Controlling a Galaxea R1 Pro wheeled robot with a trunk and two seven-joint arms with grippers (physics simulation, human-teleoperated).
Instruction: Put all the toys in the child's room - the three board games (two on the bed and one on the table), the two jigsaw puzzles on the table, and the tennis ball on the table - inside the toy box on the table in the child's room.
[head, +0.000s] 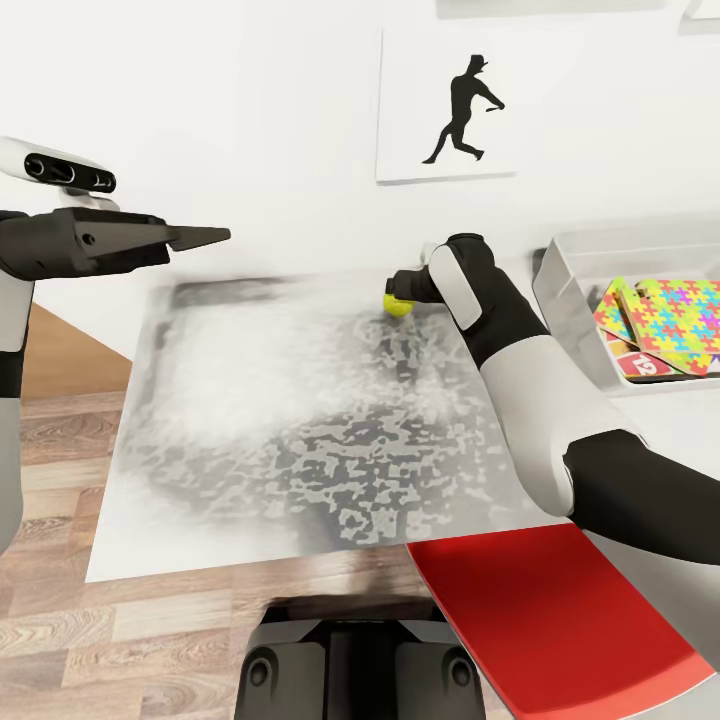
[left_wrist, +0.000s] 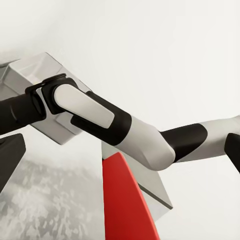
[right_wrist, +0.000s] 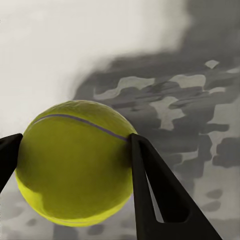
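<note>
Table (head: 250, 420) mottled grey under white wall (head: 250, 100), right fingers (right_wrist: 150, 180) pinching tennis ball (right_wrist: 75, 165).

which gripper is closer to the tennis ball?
Right. The right gripper has a finger on each side of the tennis ball at the far edge of the table. The left gripper hangs well off to the ball's left, above the table.

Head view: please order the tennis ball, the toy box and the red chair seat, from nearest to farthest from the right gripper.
1. Tennis ball: held between the right gripper fingers, at the table's far edge.
2. Toy box: to the gripper's right, on the table, with jigsaw puzzles inside.
3. Red chair seat: farthest, low at the table's near corner.
</note>
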